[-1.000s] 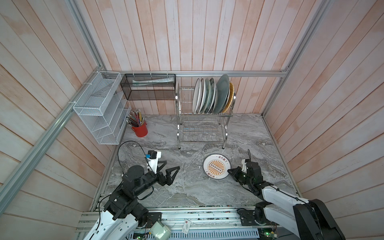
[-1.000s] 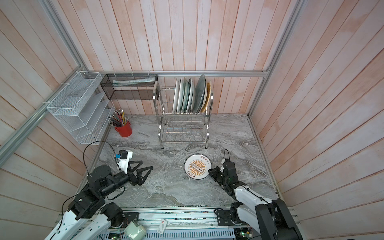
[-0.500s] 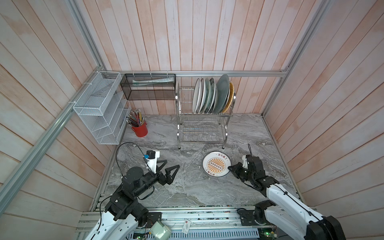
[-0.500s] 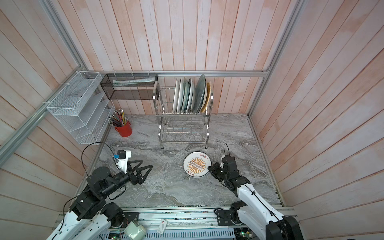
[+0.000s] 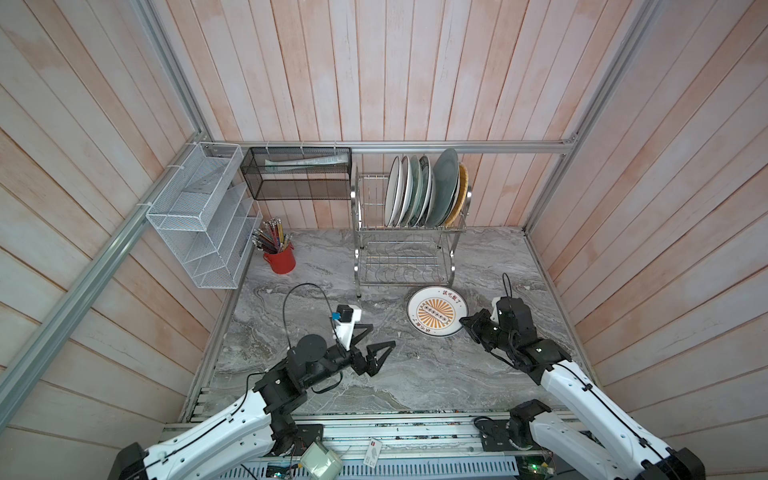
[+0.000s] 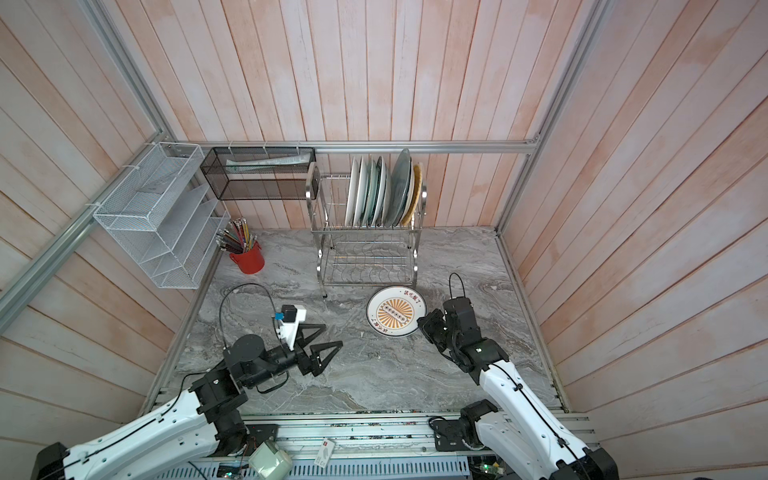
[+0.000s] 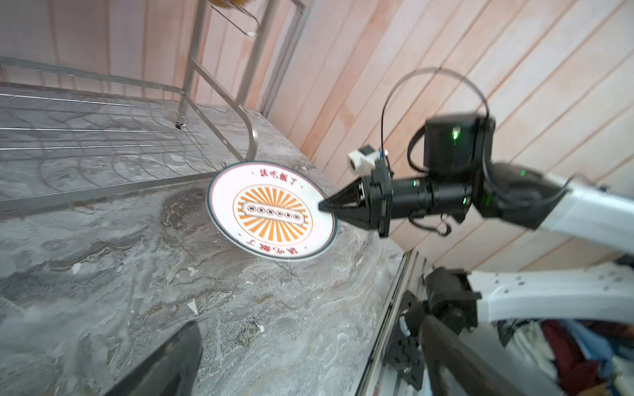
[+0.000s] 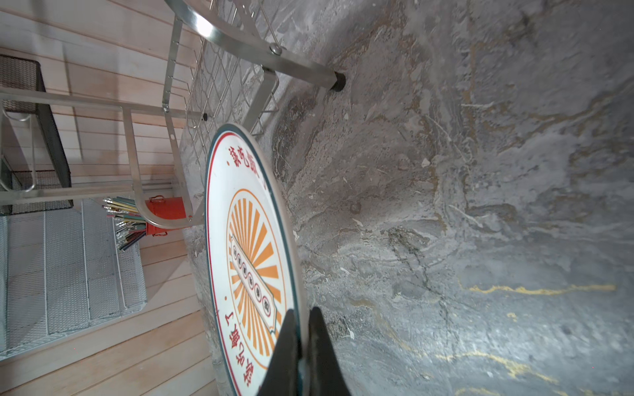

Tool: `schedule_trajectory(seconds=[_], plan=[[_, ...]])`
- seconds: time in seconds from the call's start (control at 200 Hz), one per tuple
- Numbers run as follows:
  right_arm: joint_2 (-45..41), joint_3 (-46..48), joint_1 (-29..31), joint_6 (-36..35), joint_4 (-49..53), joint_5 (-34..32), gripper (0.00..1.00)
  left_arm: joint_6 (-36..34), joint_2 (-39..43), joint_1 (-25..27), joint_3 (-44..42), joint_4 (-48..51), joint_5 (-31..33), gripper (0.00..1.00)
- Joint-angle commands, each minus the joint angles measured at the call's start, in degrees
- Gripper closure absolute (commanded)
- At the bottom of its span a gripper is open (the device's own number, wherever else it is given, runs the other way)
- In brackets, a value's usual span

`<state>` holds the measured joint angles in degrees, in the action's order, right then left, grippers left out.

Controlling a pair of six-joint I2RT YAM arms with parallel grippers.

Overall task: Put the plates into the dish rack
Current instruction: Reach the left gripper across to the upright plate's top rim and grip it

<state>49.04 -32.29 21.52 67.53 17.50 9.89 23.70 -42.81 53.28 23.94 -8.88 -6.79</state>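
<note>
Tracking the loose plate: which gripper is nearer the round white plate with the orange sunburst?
Right. The right gripper is shut on the rim of the round white sunburst plate; the left gripper hangs open, apart from it.

Racked plates (image 5: 424,191) overlap; patterns mostly hidden.

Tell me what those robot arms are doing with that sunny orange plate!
The right gripper pinches the rim of the orange-sunburst plate, which is lifted clear of the marble table, just in front of the dish rack. The left gripper is wide open above the table, holding nothing. Several other plates already stand on edge in the rack's top tier.
</note>
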Motion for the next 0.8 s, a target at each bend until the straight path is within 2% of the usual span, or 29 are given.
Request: schedule_trajectory(seconds=[0.0, 0.16, 0.43, 0.535, 0.795], plan=[[-1.33, -3.91, 0.41, 1.51, 3.63, -2.58, 1.0, -14.66, -6.37, 6.75, 4.69, -5.79, 7.9, 0.0], [-2.29, -5.41, 0.55, 2.46, 5.69, -2.86, 1.0, -34.42, -16.8, 14.15, 10.95, -5.42, 15.34, 0.0], [-5.1, -4.54, 0.83, 3.83, 6.26, -2.71, 1.0, -61.87, -29.4, 19.63, 15.55, -11.33, 22.74, 0.0], [-5.9, -4.29, 0.81, 4.01, 6.5, -2.35, 1.0, -68.08, -32.54, 19.94, 16.44, -13.98, 23.74, 0.06], [-6.94, -3.13, 0.88, 4.46, 5.88, -1.17, 1.0, -75.42, -42.1, 19.94, 21.7, -17.1, 28.91, 0.21]])
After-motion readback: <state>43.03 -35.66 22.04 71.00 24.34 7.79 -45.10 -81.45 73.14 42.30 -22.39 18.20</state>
